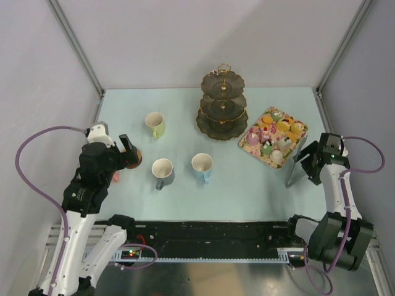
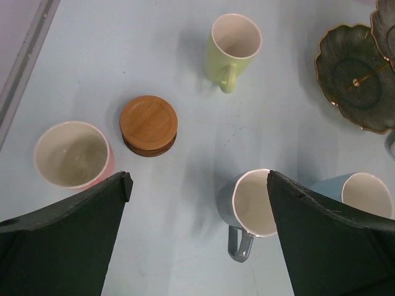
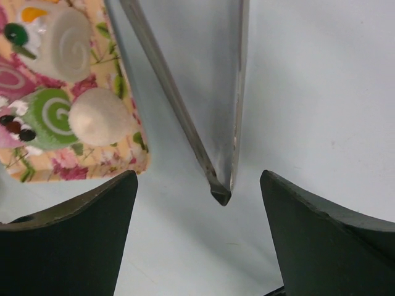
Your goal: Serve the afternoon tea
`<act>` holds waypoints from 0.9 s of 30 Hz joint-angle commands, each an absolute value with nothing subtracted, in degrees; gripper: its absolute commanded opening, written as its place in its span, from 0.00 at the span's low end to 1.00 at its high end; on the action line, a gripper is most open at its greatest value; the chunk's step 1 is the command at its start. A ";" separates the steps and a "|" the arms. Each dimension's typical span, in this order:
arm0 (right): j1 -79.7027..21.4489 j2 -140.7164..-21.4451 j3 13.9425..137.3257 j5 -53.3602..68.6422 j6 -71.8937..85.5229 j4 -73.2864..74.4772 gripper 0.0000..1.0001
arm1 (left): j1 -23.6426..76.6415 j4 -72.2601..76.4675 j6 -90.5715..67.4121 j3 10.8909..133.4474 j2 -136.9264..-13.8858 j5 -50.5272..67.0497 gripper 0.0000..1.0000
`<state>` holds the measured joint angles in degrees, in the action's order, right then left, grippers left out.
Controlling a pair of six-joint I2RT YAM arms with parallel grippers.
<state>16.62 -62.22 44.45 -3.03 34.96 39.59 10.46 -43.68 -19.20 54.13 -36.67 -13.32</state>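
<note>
Right fingers [image 3: 68,234] are hanging apart astride the tongs [image 3: 184,117], probably to lift them for the cakes [image 3: 102,117]; left fingers [image 2: 62,246], also apart, are hovering over coasters [image 2: 149,123].

Place: you face a robot lab cell.
Walls [image 1: 203,37]: plain grey.
Frame: aluminium posts [image 1: 76,46].
Table [image 1: 185,123]: pale blue, black rail [image 1: 210,234] in front.

Left hand [image 2: 199,180], right hand [image 3: 196,179]: jaws wide.
</note>
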 commanded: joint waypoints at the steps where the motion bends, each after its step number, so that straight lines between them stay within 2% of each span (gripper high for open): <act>1: 16.63 -64.93 46.32 -7.74 35.09 37.32 0.84 | 14.68 -44.93 -15.71 55.68 -34.90 -18.42 1.00; 5: 16.35 -69.14 46.38 -8.99 35.90 35.76 0.83 | 16.09 -45.56 -16.19 55.12 -34.10 -18.70 1.00; 15: 12.90 -80.99 49.44 -12.78 36.87 32.04 0.91 | 16.17 -45.40 -17.96 55.94 -36.03 -21.22 1.00; 21: 11.31 -86.32 51.33 -17.12 37.93 31.50 0.89 | 16.17 -45.29 -18.36 56.41 -36.44 -22.16 1.00; 27: 11.14 -91.16 51.59 -17.61 38.56 30.18 0.82 | 16.18 -45.35 -17.41 56.37 -35.94 -22.15 1.00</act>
<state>11.33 -88.71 49.58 -14.81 36.73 31.79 15.81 -46.06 -17.91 54.15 -36.47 -20.82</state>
